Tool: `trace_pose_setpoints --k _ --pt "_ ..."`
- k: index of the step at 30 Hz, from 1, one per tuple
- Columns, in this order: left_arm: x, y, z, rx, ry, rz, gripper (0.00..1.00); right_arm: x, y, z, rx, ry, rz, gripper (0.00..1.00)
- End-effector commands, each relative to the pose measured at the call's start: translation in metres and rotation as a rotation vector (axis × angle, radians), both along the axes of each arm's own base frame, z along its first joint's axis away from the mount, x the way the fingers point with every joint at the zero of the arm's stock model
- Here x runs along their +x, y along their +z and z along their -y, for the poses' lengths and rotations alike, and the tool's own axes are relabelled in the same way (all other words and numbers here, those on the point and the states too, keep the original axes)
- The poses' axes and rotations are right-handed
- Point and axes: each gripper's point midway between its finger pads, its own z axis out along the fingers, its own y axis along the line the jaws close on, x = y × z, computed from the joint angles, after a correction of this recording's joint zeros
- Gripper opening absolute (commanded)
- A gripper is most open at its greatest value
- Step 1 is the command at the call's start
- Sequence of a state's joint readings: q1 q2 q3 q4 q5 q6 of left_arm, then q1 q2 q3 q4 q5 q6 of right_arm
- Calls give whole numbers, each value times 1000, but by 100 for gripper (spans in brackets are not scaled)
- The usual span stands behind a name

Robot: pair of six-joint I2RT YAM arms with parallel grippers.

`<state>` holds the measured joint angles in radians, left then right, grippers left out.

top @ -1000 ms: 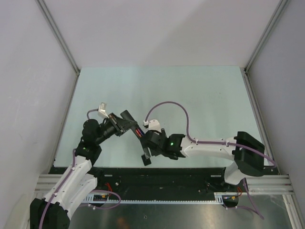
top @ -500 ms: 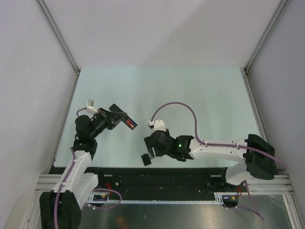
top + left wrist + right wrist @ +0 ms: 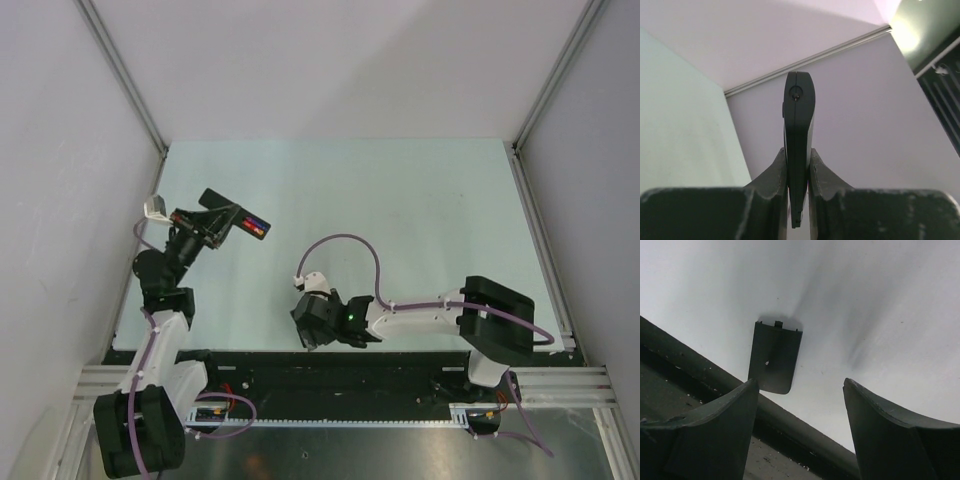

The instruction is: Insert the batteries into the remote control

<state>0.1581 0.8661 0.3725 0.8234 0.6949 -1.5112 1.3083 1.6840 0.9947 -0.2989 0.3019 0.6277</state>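
My left gripper is shut on the remote control, a slim black bar held in the air over the table's left side. The batteries show as red and purple spots in the remote's open far end. The left wrist view shows the remote control edge-on, clamped between both fingers. My right gripper hangs low by the table's front edge, jaws open and empty. Just beyond its left finger, a small black cover piece lies flat on the table.
A dark rail runs along the table's front edge right under the right gripper, close to the cover piece. The black base strip lies in front of it. White enclosure walls stand close beside the left arm.
The left arm swung the remote left and toward the back, away from the right gripper. The right gripper drew back to the front edge, over the cover piece, its jaws narrowing slightly.
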Motion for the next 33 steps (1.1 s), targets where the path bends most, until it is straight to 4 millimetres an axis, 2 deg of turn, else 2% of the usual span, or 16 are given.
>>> trace_pose_setpoints --k 1,12,18,28,33 --pt "-17 30 2 -36 -32 131 0 0 2 -19 31 11 20 73" --pt "-21 21 2 -42 -27 120 0 0 -10 -35 -2 27 18 70" --pt "-20 20 1 -40 -26 119 0 -1 -16 -32 -46 16 16 67" --pt "-20 15 2 -38 -28 106 0 -7 -37 -3 -180 -14 -28 49" --pt "-20 14 2 -35 -30 105 0 3 -39 16 -242 -45 -9 43"
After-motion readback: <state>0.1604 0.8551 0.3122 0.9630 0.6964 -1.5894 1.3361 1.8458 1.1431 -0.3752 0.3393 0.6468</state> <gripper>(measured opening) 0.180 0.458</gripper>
